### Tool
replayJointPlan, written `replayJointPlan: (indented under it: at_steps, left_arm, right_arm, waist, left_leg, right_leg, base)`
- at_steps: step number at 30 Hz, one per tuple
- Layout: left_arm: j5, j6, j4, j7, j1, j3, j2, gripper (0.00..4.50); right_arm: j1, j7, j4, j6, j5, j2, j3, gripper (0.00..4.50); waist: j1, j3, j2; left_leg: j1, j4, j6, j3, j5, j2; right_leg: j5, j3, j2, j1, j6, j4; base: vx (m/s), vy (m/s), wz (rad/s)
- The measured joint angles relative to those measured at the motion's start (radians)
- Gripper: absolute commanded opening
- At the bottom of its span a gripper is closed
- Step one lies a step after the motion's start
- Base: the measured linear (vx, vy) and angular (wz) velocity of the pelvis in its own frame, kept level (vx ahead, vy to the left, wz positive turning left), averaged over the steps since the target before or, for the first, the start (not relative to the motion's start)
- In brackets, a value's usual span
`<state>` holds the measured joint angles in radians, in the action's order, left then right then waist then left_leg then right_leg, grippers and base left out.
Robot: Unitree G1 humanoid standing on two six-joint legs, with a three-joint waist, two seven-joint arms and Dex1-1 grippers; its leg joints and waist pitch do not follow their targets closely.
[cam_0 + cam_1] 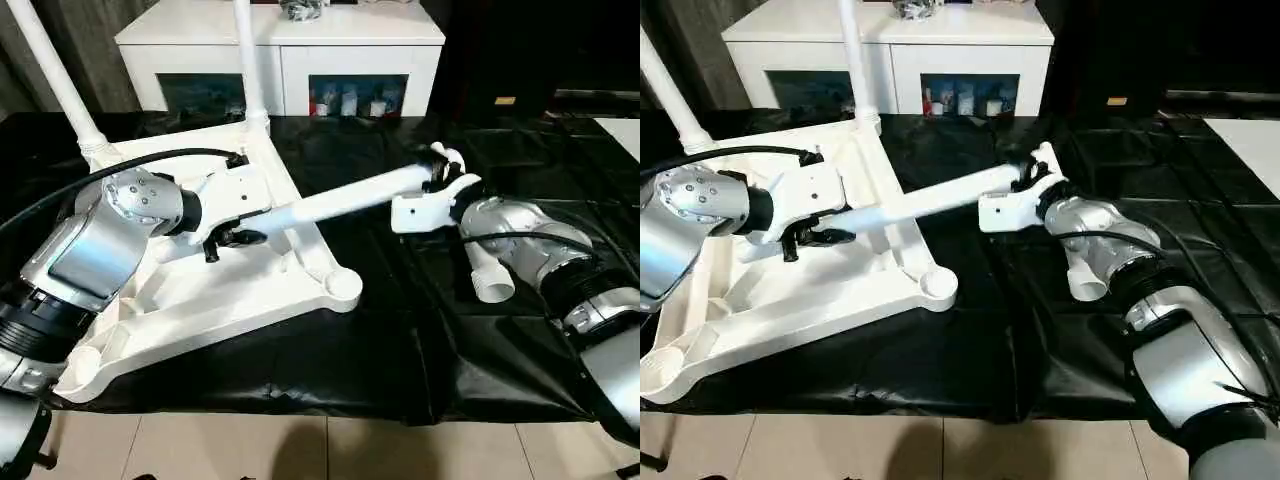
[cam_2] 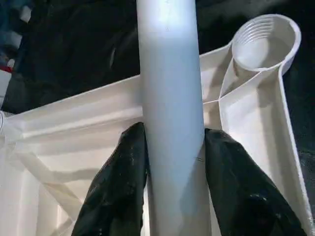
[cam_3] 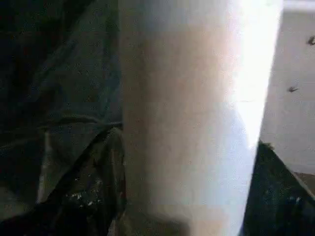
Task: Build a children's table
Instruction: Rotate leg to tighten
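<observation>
The white tabletop (image 1: pixel 215 300) lies underside up on the left of the black cover, ribs showing. Two white legs (image 1: pixel 60 70) (image 1: pixel 247 60) stand upright in its far corner sockets. The near sockets (image 1: pixel 342 285) (image 1: pixel 80 365) are empty. A third leg (image 1: pixel 340 200) hangs almost level above the tabletop's right edge. My left gripper (image 1: pixel 235 238) is shut on its left end, with black fingers (image 2: pixel 120 187) on both sides of the tube. My right gripper (image 1: pixel 445 172) is shut on its right end (image 3: pixel 192 113). A fourth leg (image 1: pixel 488 278) lies on the cover beneath my right forearm.
A white cabinet (image 1: pixel 280 40) with dark glass doors stands behind the work. The black cover (image 1: pixel 400 340) spreads to the front and right, with tiled floor (image 1: pixel 300 450) below its near edge. A flat white board's corner (image 1: pixel 625 135) shows at far right.
</observation>
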<state>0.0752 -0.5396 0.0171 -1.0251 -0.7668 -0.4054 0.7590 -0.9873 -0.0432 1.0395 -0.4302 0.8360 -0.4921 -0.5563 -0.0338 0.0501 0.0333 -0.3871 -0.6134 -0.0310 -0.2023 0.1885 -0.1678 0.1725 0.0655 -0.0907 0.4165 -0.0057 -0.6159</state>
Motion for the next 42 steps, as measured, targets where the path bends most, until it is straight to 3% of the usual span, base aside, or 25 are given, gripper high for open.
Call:
replayJointPlan:
  at_steps: [8, 11, 12, 16, 25, 28, 31, 34, 35, 38, 39, 42]
  left_arm:
    - [0.011, 0.000, -0.004, -0.009, -0.023, -0.001, -0.001, 1.54]
    - [0.020, 0.005, 0.001, 0.002, -0.023, -0.001, -0.012, 1.54]
    - [0.020, 0.007, 0.008, 0.009, -0.023, 0.000, -0.020, 2.10]
    - [0.010, 0.022, 0.030, 0.036, -0.024, 0.031, -0.040, 2.31]
    - [-0.142, 0.154, 0.081, 0.105, -0.119, 0.282, -0.099, 3.01]
    - [-0.215, 0.234, 0.210, 0.204, -0.168, 0.412, -0.155, 3.01]
    - [-0.305, 0.313, 0.352, 0.376, -0.248, 0.609, -0.193, 3.01]
    - [-0.355, 0.342, 0.406, 0.493, -0.277, 0.738, -0.189, 3.01]
    - [-0.357, 0.343, 0.424, 0.515, -0.277, 0.756, -0.189, 3.01]
    - [-0.354, 0.310, 0.473, 0.553, -0.228, 0.774, -0.189, 3.01]
    - [-0.355, 0.292, 0.474, 0.540, -0.206, 0.765, -0.201, 3.01]
    - [-0.357, 0.238, 0.473, 0.467, -0.145, 0.706, -0.250, 3.01]
  right_arm:
    - [0.000, -0.003, 0.009, -0.026, -0.012, 0.003, 0.000, 2.02]
    - [0.000, -0.003, 0.026, -0.037, -0.023, 0.003, 0.003, 1.97]
    - [0.000, -0.003, 0.031, -0.037, -0.023, 0.003, 0.005, 1.95]
    - [0.000, 0.001, 0.043, -0.037, -0.040, 0.002, 0.010, 1.94]
    - [0.005, 0.031, 0.075, -0.053, -0.057, 0.002, 0.018, 1.94]
    - [0.008, 0.067, 0.089, -0.054, -0.104, 0.013, 0.047, 1.94]
    - [0.052, 0.155, 0.104, -0.060, -0.225, 0.040, 0.135, 1.94]
    - [0.099, 0.258, 0.118, -0.043, -0.353, 0.078, 0.226, 1.94]
    - [0.103, 0.275, 0.120, -0.034, -0.384, 0.090, 0.246, 1.94]
    - [0.132, 0.486, 0.057, 0.121, -0.689, 0.202, 0.457, 1.94]
    - [0.139, 0.553, 0.021, 0.181, -0.768, 0.229, 0.498, 1.94]
    - [0.155, 0.710, -0.090, 0.316, -0.952, 0.276, 0.556, 1.94]
  waist:
    - [0.001, 0.001, 0.002]
    - [0.000, 0.002, 0.003]
    - [-0.001, 0.002, 0.003]
    - [0.000, 0.003, 0.004]
    - [0.000, 0.004, 0.006]
    - [0.002, 0.005, 0.006]
    - [0.005, 0.005, 0.006]
    - [0.003, 0.005, 0.006]
    - [0.002, 0.005, 0.007]
    - [-0.004, 0.005, 0.007]
    - [-0.008, 0.005, 0.007]
    - [-0.030, 0.005, 0.007]
  left_leg:
    - [0.000, -0.002, 0.000, 0.000, 0.000, 0.000]
    - [0.000, -0.002, 0.000, 0.000, 0.000, 0.000]
    - [0.000, -0.003, 0.000, 0.000, 0.000, 0.000]
    - [-0.001, -0.004, 0.000, 0.001, 0.000, 0.000]
    - [-0.001, -0.005, 0.000, 0.001, 0.000, -0.001]
    - [-0.002, -0.007, 0.000, 0.001, 0.000, -0.001]
    - [-0.002, -0.009, 0.001, 0.002, 0.001, -0.002]
    - [-0.002, -0.009, 0.001, 0.001, 0.001, -0.002]
    - [-0.002, -0.010, 0.001, 0.001, 0.001, -0.002]
    - [-0.001, -0.011, 0.001, 0.001, 0.001, -0.004]
    - [-0.001, -0.011, 0.001, 0.001, 0.001, -0.004]
    - [-0.003, -0.013, 0.001, 0.001, 0.000, -0.005]
  right_leg:
    - [0.000, 0.000, 0.000, 0.000, -0.001, -0.001]
    - [0.000, 0.000, 0.000, -0.001, -0.001, -0.001]
    - [0.000, 0.000, 0.000, -0.001, -0.001, -0.001]
    - [-0.001, 0.000, 0.000, 0.000, -0.001, -0.001]
    - [-0.001, 0.000, 0.000, 0.000, -0.001, -0.002]
    - [-0.001, 0.000, 0.000, 0.001, -0.001, -0.005]
    - [-0.001, 0.000, 0.001, 0.001, -0.002, -0.006]
    - [-0.001, 0.000, 0.001, 0.001, -0.002, -0.006]
    - [-0.001, 0.000, 0.001, 0.001, -0.002, -0.007]
    - [-0.001, 0.001, 0.001, 0.000, -0.002, -0.009]
    - [-0.001, 0.001, 0.001, 0.000, -0.002, -0.009]
    - [-0.002, 0.002, 0.001, 0.001, -0.004, -0.009]
  base:
    - [0.000, 0.000, 0.00]
    - [0.000, 0.000, 0.00]
    - [0.000, 0.000, 0.00]
    - [0.000, 0.000, 0.00]
    - [0.000, 0.000, 0.00]
    - [0.000, 0.000, 0.00]
    - [0.000, 0.000, 0.00]
    - [0.000, 0.000, 0.00]
    - [0.000, 0.000, 0.00]
    - [0.000, 0.000, 0.00]
    - [0.000, 0.000, 0.00]
    - [0.000, 0.000, 0.00]
